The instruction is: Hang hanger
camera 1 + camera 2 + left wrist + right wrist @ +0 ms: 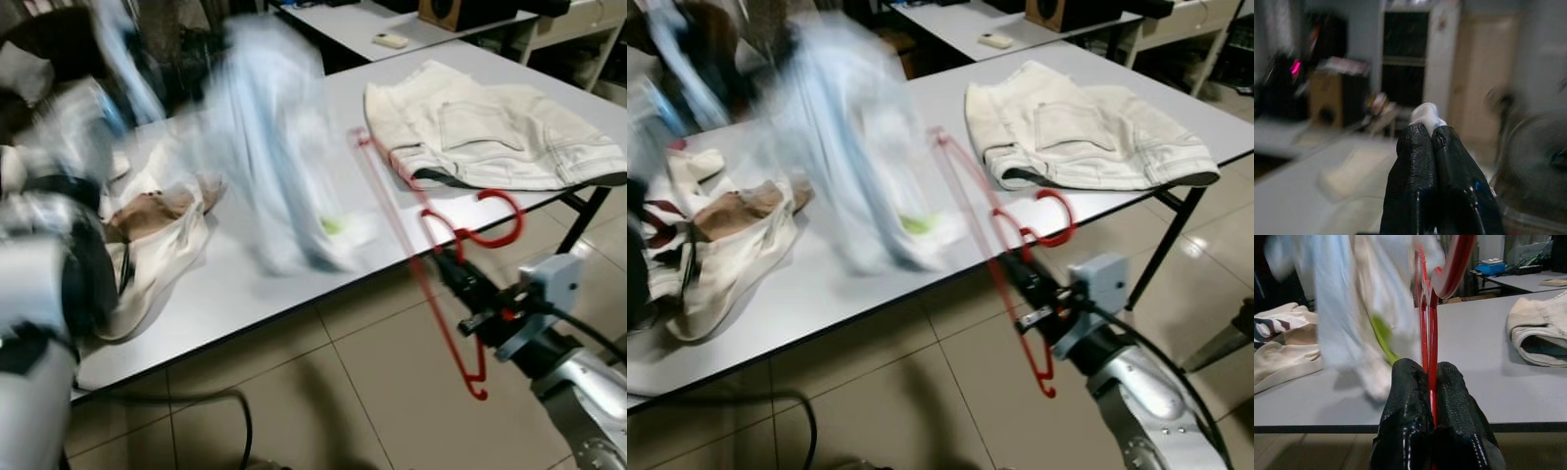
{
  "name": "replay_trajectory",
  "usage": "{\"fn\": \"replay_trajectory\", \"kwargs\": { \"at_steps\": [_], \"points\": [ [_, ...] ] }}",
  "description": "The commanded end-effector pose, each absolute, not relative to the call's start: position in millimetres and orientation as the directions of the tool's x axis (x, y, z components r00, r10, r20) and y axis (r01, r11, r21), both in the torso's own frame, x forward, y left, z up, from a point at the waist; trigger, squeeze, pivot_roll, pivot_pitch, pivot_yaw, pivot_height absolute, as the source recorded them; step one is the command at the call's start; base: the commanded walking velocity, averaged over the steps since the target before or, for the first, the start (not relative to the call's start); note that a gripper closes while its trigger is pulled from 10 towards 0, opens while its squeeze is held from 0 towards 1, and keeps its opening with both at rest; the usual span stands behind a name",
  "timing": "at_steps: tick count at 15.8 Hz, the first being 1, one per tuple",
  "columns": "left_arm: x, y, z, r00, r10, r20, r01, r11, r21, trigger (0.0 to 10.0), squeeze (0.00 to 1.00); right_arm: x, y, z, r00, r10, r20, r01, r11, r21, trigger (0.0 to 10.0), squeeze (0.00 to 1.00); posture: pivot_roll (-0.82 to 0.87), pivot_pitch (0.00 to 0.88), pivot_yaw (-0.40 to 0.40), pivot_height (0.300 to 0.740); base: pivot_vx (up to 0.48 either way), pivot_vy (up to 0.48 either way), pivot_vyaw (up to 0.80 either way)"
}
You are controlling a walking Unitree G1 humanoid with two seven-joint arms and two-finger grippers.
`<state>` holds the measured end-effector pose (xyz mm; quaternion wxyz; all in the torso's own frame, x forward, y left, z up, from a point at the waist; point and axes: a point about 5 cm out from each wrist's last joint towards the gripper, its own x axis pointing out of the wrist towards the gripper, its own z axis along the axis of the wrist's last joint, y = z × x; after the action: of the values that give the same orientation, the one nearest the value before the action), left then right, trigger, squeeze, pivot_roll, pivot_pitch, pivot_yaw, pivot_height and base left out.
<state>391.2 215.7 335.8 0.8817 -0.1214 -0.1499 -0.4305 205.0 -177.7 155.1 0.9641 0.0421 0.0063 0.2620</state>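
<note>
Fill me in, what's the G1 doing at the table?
The right gripper is shut on a red hanger at the table's front edge. The left gripper is shut on a pale blue garment, held up above the table and blurred. The garment is not on the hanger yet. White shorts and a beige garment lie on the table.

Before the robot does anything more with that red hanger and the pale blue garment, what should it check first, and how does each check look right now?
1. Right gripper shut on the red hanger: ok.
2. Left gripper pinching the pale blue garment: ok; a bit of pale cloth shows between the fingertips.
3. Garment sharp enough to find an opening: not ok, blurred.
4. Hanger inside the garment: not yet.
5. Cream shorts apart from the hanger: ok.
</note>
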Motion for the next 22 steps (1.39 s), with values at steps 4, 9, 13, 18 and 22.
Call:
{"fn": "replay_trajectory", "kwargs": {
  "at_steps": [4, 9, 13, 18, 22],
  "points": [
    [381, 218, 362, 0.479, -0.769, 0.423, 0.857, 0.513, -0.037, 0.0, 0.0, 202, -166, 156, 0.832, 0.555, 0.006, -0.553, 0.829, 0.08, 10.0, 0.0, -0.17, 0.0, 0.145, 0.74, 0.0, 0.0, 0.0],
    [381, 190, 302, 0.436, -0.89, -0.133, 0.886, 0.399, 0.237, 0.0, 0.0, 204, -161, 159, 0.795, 0.606, 0.024, -0.606, 0.791, 0.084, 10.0, 0.0, -0.15, 0.0, 0.139, 0.74, 0.0, 0.0, 0.0],
    [387, 184, 250, 0.523, -0.774, -0.358, 0.847, 0.422, 0.324, 0.0, 0.0, 206, -161, 153, 0.806, 0.592, -0.01, -0.589, 0.804, 0.076, 10.0, 0.0, -0.16, 0.0, 0.151, 0.74, 0.0, 0.0, 0.0],
    [383, 175, 254, 0.47, -0.843, -0.261, 0.874, 0.403, 0.273, 0.0, 0.0, 208, -167, 150, 0.818, 0.574, -0.035, -0.571, 0.818, 0.063, 10.0, 0.0, -0.17, 0.0, 0.148, 0.74, 0.0, 0.0, 0.0],
    [378, 170, 256, 0.409, -0.887, -0.212, 0.908, 0.374, 0.188, 0.0, 0.0, 213, -168, 150, 0.819, 0.573, -0.041, -0.571, 0.82, 0.051, 10.0, 0.0, -0.16, 0.0, 0.142, 0.74, 0.0, 0.0, 0.0]
  ]
}}
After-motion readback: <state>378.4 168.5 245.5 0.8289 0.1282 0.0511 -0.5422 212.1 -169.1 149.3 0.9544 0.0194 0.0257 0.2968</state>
